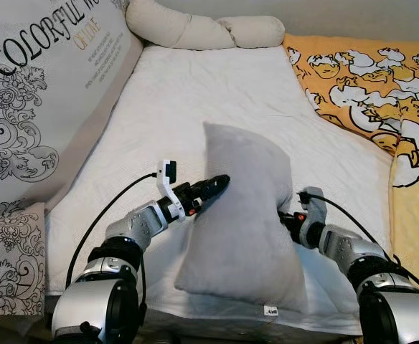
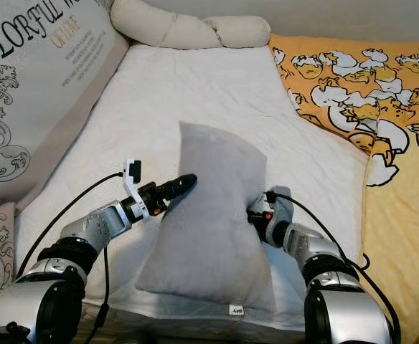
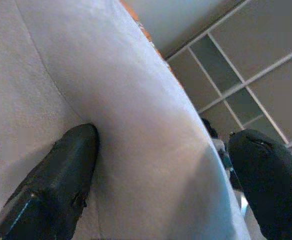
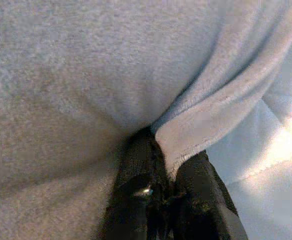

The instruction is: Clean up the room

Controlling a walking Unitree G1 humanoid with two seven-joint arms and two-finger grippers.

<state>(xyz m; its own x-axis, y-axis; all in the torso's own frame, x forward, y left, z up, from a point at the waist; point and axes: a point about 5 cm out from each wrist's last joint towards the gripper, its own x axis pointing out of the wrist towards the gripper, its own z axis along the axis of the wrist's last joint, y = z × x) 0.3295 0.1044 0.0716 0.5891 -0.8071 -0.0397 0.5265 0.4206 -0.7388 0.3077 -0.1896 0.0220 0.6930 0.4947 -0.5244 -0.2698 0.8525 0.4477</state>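
A grey pillow stands tilted on the white bed sheet, near the bed's front edge. My left gripper reaches its left edge. In the left wrist view the fingers are spread wide, with the pillow's edge between them; one finger presses the fabric and the other stands off. My right gripper is at the pillow's right side. In the right wrist view its fingers are shut on a fold of the pillow's seam.
A large printed cushion leans along the left side. A cream knotted bolster lies at the head of the bed. A yellow duck-print blanket covers the right side. Shelving shows behind the pillow in the left wrist view.
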